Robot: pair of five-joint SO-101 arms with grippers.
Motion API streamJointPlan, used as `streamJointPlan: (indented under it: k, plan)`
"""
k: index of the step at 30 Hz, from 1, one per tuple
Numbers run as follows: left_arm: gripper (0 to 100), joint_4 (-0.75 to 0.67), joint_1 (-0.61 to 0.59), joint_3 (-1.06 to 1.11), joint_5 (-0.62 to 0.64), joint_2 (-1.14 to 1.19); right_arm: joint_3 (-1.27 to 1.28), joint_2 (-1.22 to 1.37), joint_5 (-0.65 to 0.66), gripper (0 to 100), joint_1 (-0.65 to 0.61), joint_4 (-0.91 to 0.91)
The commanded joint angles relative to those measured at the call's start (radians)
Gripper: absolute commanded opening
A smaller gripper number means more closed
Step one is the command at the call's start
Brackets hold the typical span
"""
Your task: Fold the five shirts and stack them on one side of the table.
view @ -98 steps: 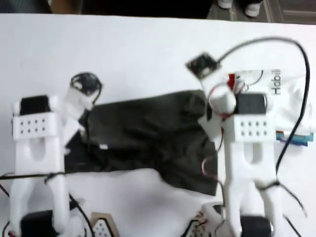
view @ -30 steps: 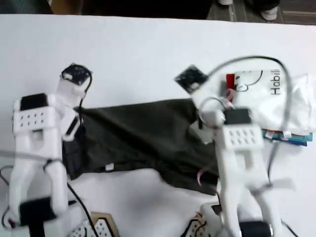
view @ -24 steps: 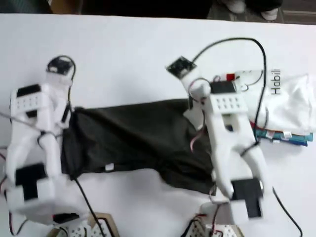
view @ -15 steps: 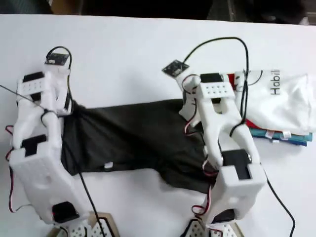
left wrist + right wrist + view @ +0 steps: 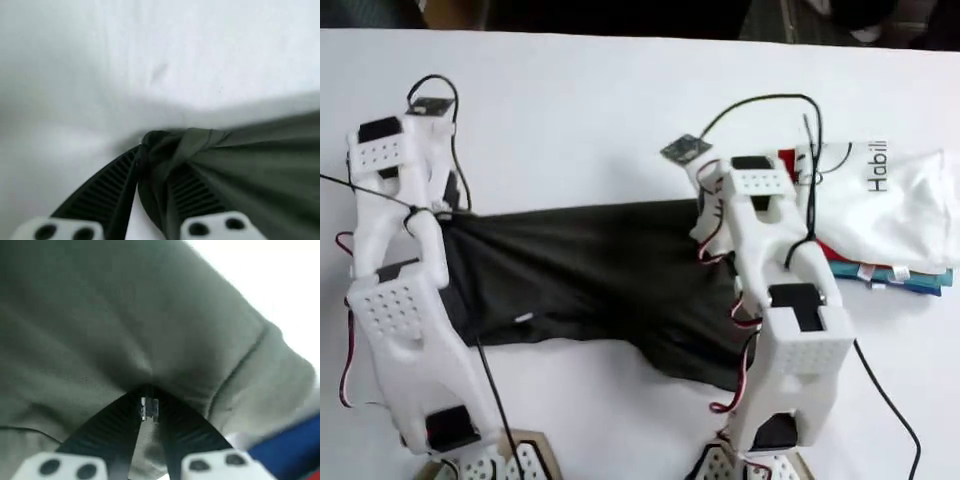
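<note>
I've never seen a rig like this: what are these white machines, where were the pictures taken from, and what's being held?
These are two small robot arms at a white table. One picture looks down from above; the other two come from a camera on each arm's wrist. A dark shirt lies spread between them. The left gripper is shut on one end of it, the right gripper on the other. Beside the right arm sits a stack of folded shirts, white on top.
</note>
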Motion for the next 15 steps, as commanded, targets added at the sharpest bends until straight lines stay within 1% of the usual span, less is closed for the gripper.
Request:
streamJointPlan:
  k: [1, 4, 7, 9, 12, 15]
  plan:
    - [4, 0.049, -0.025, -0.104, 0.002, 0.002, -0.038, -0.007, 0.002, 2.0, 0.038, -0.013]
    - [4, 0.077, -0.015, -0.179, 0.002, 0.002, -0.04, -0.01, 0.003, 2.0, 0.015, -0.013]
    - [4, 0.158, 0.002, -0.295, -0.002, 0.008, -0.041, -0.008, -0.005, 2.0, -0.012, -0.01]
    - [4, 0.186, 0.017, -0.344, -0.046, 0.012, -0.041, -0.008, -0.005, 2.0, -0.024, -0.01]
    - [4, 0.183, 0.046, -0.354, -0.097, 0.012, -0.041, -0.008, -0.005, 2.0, -0.044, -0.01]
    - [4, 0.132, 0.068, -0.346, -0.11, 0.017, -0.041, -0.008, -0.005, 2.0, -0.061, -0.01]
